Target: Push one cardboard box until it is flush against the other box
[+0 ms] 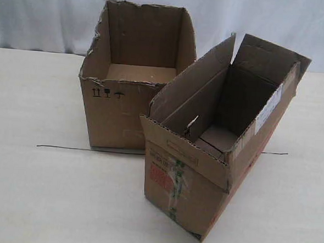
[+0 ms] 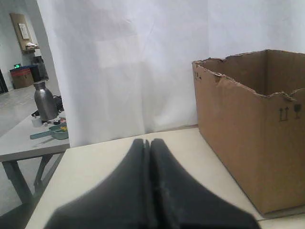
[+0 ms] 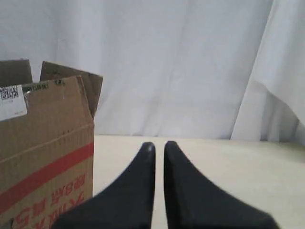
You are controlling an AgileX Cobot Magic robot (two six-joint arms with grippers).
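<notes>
The cardboard box (image 1: 202, 176), narrow and long with open flaps, a red label and green-printed tape on its near end, stands at an angle at front right. The other box (image 1: 116, 110), wider, with a torn rim and black symbols, stands behind and to its left. A flap of the narrow box overlaps the wide box's right corner in view; I cannot tell whether they touch. Neither gripper shows in the exterior view. My left gripper (image 2: 147, 141) is shut and empty, with the other box (image 2: 248, 129) off to one side. My right gripper (image 3: 159, 144) is shut with a thin slit, beside the cardboard box (image 3: 45, 143).
A thin dark line (image 1: 67, 147) runs across the pale table (image 1: 31, 196) under the boxes. A white curtain (image 1: 47, 15) hangs behind. The left wrist view shows a side table with a metal bottle (image 2: 45, 100) beyond the table edge.
</notes>
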